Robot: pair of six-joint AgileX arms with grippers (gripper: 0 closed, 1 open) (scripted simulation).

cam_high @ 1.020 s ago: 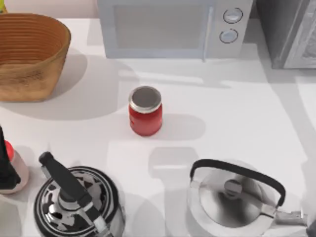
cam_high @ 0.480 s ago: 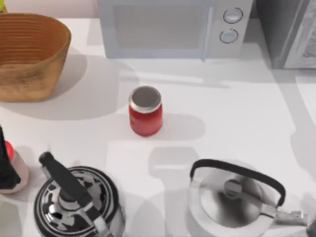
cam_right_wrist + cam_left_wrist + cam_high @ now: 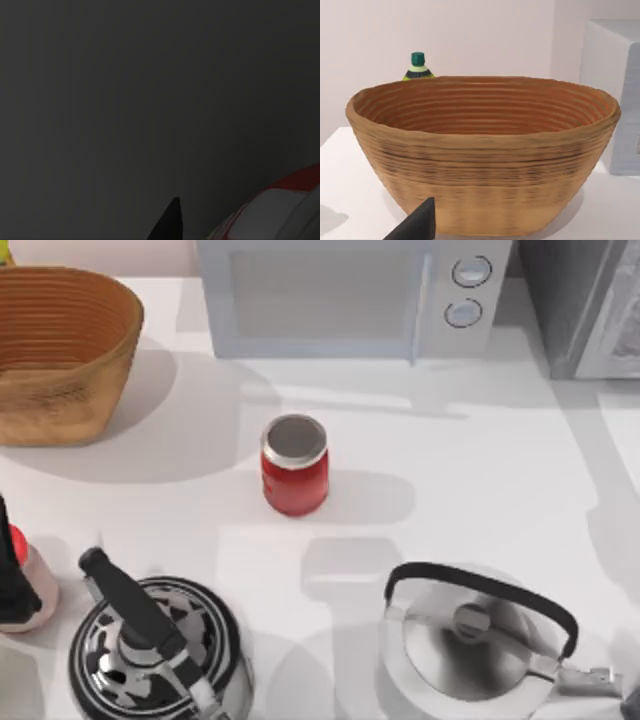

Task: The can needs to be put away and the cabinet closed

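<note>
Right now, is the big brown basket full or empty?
Empty. The left wrist view looks straight into the basket, and its ribbed inside is bare as far down as the view reaches.

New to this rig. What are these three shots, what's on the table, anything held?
Two simulated AgileX arms at a white table. One picture is from overhead, the other two from a camera on each arm's wrist. From above: a woven brown basket at the back left, a pale microwave at the back, a grey cabinet at the back right, a red jar with a grey lid in the middle, a black-and-white patterned kettle and a silver kettle with a black handle in front. The dark shape at the left edge is probably the left arm, beside a red-and-pale item I can't identify. The left wrist camera faces the basket, with a green-capped bottle behind it. The right wrist view is dark. I can't tell whether either tool holds anything.
</note>
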